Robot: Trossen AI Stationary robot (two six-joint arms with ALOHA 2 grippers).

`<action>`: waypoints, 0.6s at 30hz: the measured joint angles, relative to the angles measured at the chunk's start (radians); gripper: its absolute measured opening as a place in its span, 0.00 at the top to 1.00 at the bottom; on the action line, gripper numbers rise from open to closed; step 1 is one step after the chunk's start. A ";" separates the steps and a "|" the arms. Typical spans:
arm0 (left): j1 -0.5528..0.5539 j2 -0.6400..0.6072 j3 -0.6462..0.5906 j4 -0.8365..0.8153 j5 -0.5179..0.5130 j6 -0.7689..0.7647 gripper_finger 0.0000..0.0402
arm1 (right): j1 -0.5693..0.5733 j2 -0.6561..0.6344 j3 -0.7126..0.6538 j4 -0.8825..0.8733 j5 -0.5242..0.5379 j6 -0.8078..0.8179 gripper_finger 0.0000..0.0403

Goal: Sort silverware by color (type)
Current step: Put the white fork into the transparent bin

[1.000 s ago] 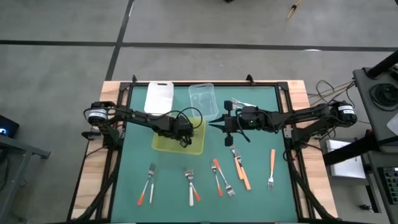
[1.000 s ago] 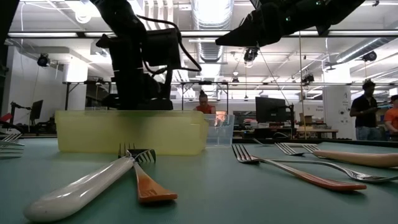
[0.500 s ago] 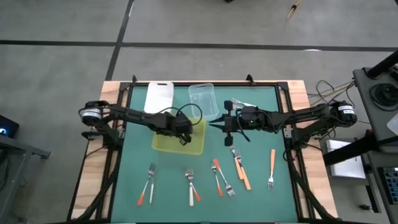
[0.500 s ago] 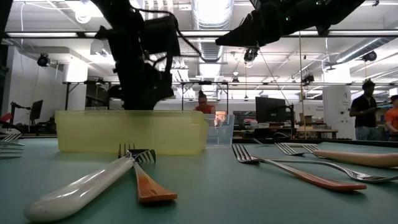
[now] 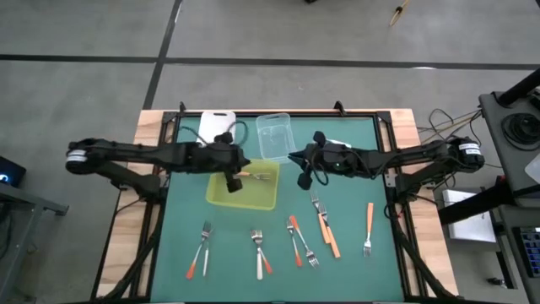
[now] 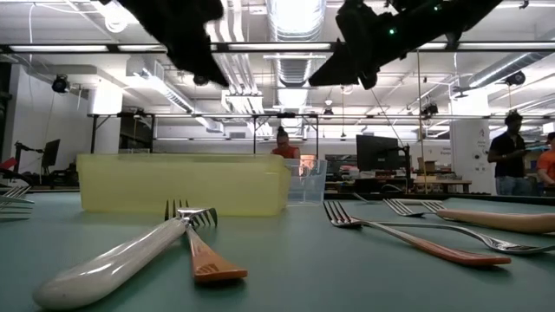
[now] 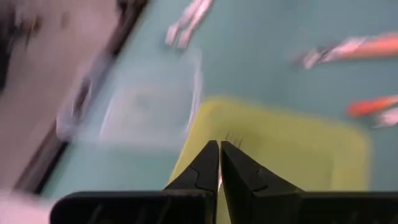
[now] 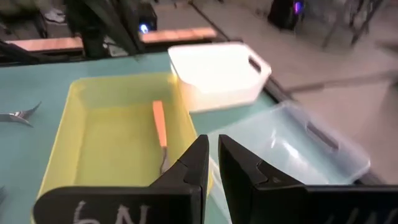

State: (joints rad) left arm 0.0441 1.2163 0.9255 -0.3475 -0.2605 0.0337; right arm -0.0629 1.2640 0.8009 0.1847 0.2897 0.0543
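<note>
Left hand [image 5: 234,183] closed, empty, over tray [image 5: 221,197]; orange fork [image 5: 253,176] just beside. Right hand [image 5: 305,181] closed, empty, near tub [image 5: 273,136].

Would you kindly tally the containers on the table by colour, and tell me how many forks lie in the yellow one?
Yellow-green plastic tray: 1
White plastic tub: 1
Clear plastic tub: 1
Orange-handled metal fork lying in the yellow-green tray: 1
Total: 3 containers, with 1 fork in the tray.
</note>
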 joint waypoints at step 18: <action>0.035 -0.340 -0.224 0.417 0.175 0.331 1.00 | -0.236 0.002 0.394 -0.986 -0.025 0.418 0.93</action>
State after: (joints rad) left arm 0.0788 0.8761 0.7014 0.0694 -0.0854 0.3646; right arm -0.2988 1.2659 1.1946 -0.8012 0.2650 0.4719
